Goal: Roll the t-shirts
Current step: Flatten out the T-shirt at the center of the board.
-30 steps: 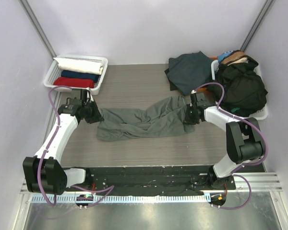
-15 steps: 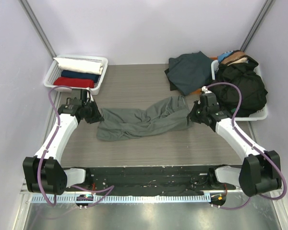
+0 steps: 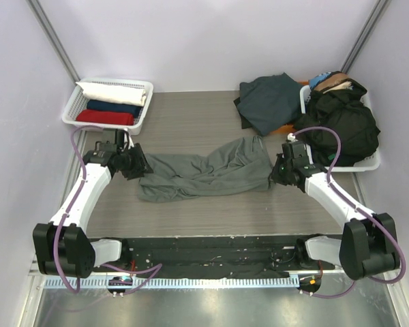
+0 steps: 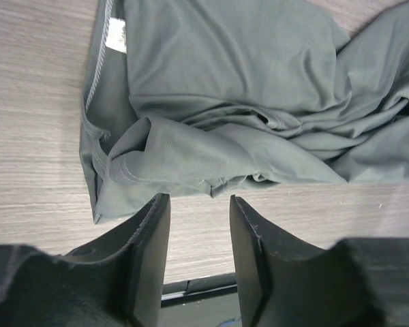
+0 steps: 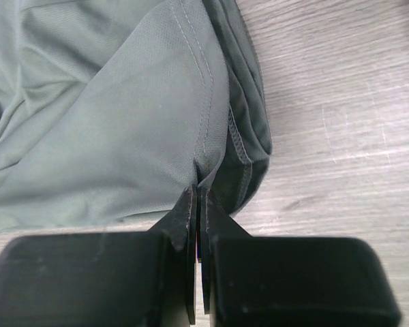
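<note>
Holding white, navy and red t-shirts, the basket sits beyond the released left gripper; right gripper pinches grey-green t-shirt.

Bright, even overhead light casts soft shadows; wrist views blur up close.

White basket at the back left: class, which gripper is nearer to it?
Left. The left gripper sits just in front of the basket, at one end of the grey-green t-shirt; the right gripper pinches its far end.

walls: pale lilac | tabletop: grey wood grain | light: even
</note>
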`<state>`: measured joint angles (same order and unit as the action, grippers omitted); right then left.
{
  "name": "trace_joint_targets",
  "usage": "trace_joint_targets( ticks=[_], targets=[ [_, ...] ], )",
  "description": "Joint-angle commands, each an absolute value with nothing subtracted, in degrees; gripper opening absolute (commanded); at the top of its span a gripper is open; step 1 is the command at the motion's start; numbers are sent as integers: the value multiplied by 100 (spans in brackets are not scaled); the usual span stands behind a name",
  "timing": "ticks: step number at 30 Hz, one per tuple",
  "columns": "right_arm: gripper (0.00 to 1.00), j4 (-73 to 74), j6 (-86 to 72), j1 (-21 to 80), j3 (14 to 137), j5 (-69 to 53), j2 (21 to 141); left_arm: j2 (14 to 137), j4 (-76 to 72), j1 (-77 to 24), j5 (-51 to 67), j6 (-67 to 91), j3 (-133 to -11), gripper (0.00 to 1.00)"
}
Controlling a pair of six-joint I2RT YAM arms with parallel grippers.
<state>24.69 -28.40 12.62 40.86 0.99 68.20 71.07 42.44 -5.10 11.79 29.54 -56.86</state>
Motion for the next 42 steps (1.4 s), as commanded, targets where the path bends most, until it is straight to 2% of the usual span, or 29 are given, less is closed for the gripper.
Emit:
trace_joint_targets(
  ticks=[1, 7, 16, 17, 27, 42],
  targets=[
    [1, 2083, -2927, 1239, 4578, 184, 7293, 6707, 4280, -475, 1468, 2953, -5424, 45],
    [1, 1934, -2918, 1204, 4957, 123, 7752, 6293, 4298, -483, 968, 3006, -5072, 41],
    [1, 1696, -2874, 1134, 4931, -184, 7813, 6521, 4236, -475, -113, 2655, -5387, 41],
    [1, 1688, -2839, 1125, 4922, -202, 7813, 6635, 4219, -483, -149, 2602, -5405, 39],
    [1, 1503, -2839, 1011, 4790, -527, 7787, 7224, 4043, -475, 492, 2391, -5458, 38],
    [1, 1345, -2865, 949, 4632, -817, 7734, 7796, 4104, -475, 545, 2382, -5669, 36]
  ],
)
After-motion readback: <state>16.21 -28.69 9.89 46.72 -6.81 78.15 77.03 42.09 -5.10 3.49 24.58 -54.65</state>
